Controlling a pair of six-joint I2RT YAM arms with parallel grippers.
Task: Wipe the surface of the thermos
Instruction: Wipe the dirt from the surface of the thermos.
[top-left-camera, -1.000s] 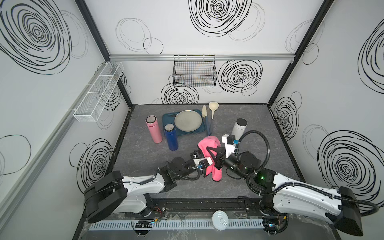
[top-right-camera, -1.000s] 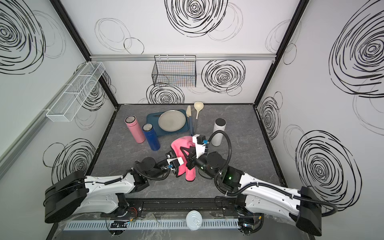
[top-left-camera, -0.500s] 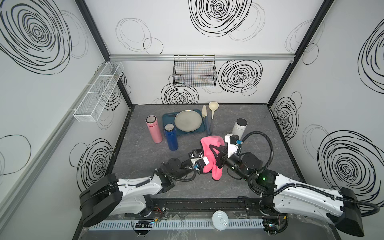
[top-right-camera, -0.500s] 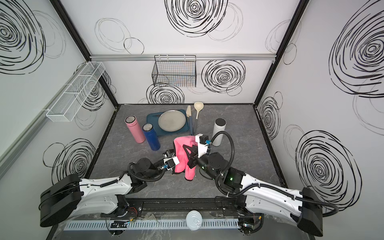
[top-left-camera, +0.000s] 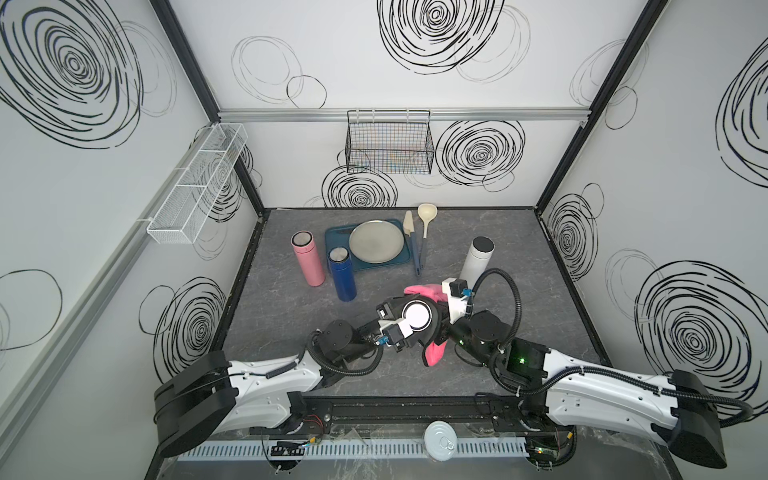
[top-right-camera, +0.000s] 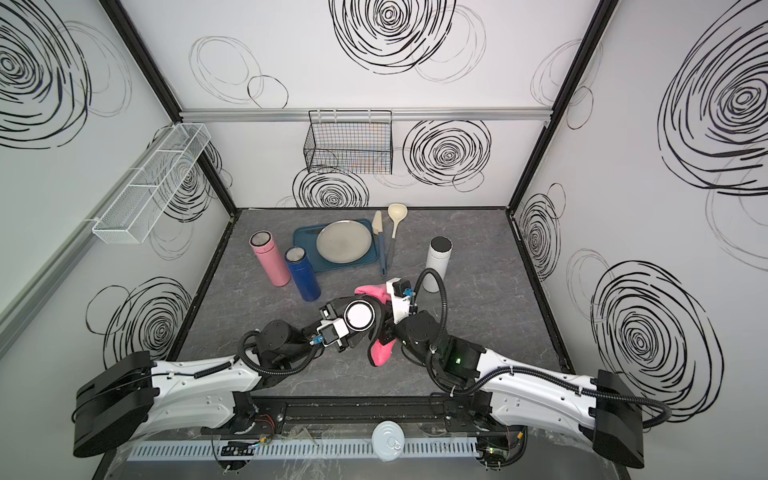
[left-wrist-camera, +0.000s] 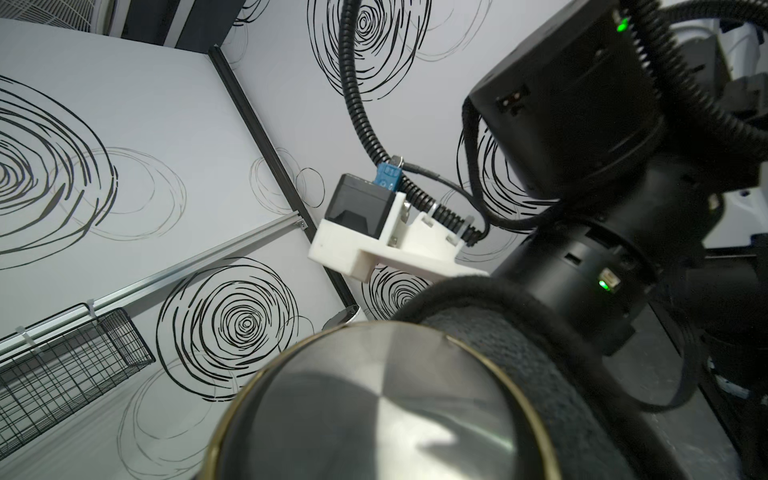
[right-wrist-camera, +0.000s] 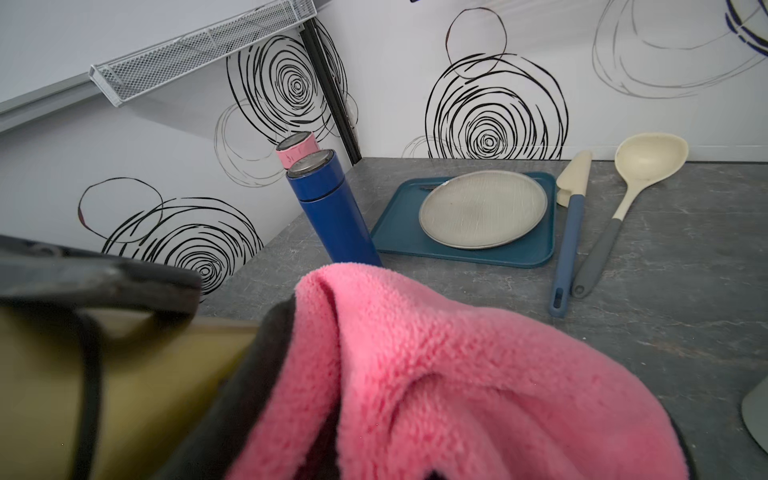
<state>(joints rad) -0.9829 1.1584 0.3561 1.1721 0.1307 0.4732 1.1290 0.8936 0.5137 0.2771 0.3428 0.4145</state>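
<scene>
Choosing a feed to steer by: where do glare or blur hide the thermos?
In both top views the round steel lid glares white. Left wrist view: lid looms close, bright reflections. Right wrist view: gold thermos body blurred, pink fleece cloth fills the foreground; blue cylindrical bottle behind is sharp.

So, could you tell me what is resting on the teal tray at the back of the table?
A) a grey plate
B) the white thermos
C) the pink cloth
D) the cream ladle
A: the round grey plate lies on the teal tray, as both top views and the right wrist view show.
</scene>
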